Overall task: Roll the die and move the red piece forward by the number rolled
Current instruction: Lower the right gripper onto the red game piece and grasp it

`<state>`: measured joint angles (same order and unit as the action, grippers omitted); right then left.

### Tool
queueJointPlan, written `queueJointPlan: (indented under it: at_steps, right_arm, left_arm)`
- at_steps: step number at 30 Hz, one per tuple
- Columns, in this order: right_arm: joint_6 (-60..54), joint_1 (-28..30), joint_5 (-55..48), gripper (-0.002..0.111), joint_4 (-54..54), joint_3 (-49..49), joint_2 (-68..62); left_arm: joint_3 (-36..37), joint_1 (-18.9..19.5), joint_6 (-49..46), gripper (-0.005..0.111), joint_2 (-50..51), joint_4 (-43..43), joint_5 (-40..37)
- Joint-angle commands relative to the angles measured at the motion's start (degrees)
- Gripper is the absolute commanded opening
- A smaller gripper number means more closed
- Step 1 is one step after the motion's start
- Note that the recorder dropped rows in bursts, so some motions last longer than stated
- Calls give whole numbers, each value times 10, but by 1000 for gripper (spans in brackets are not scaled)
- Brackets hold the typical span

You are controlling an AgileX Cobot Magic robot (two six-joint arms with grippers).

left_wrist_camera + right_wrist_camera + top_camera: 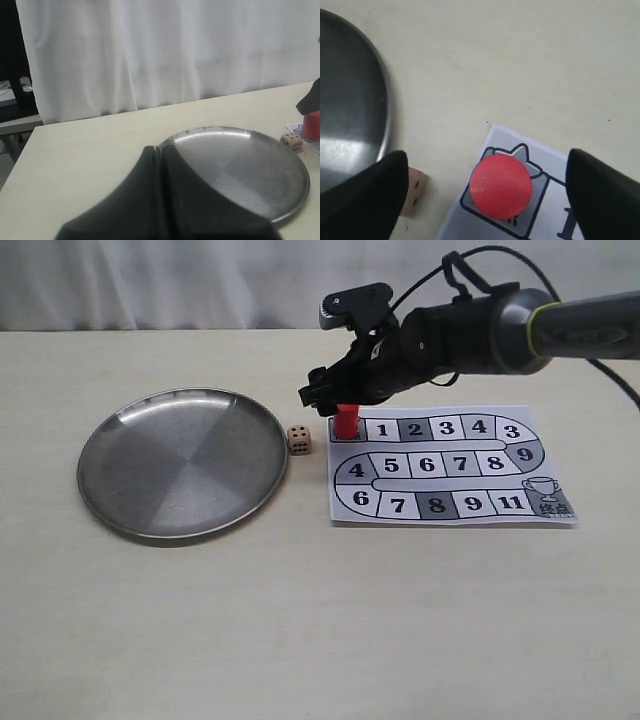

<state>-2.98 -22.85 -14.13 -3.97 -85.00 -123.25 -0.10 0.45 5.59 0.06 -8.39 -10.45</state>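
Note:
The red piece (345,421) stands upright on the start square at the left end of the paper board (450,502). My right gripper (340,400) hovers just above it, open, its two black fingers (365,192) wide on either side of the red piece (500,185) without touching it. The die (298,439) lies on the table between the metal plate (150,490) and the board; the die (413,196) is half hidden behind one finger. My left gripper (160,150) is shut and empty, well away from the plate. The die (292,142) and red piece (311,125) show far right there.
The board carries a winding track of numbered squares ending at a trophy (545,490). A white curtain (150,280) hangs behind the table's far edge. Bare tabletop (300,620) lies in front of plate and board.

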Motion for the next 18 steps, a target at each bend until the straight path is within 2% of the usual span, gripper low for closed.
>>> queueJointPlan:
  at_steps: [1,6,12,18]
  right_arm:
    - [-3,13,8,70,3,-17,-34]
    - [-8,15,9,34,2,-17,-42]
    - [-8,15,9,4,2,-17,-42]
    - [-8,15,-5,4,2,-17,-20]
  left_arm:
    - [1,-5,1,0,-1,1,5]
    - [1,-5,1,0,-1,1,5]
    - [1,-5,1,0,-1,1,5]
    - [1,-5,1,0,-1,1,5]
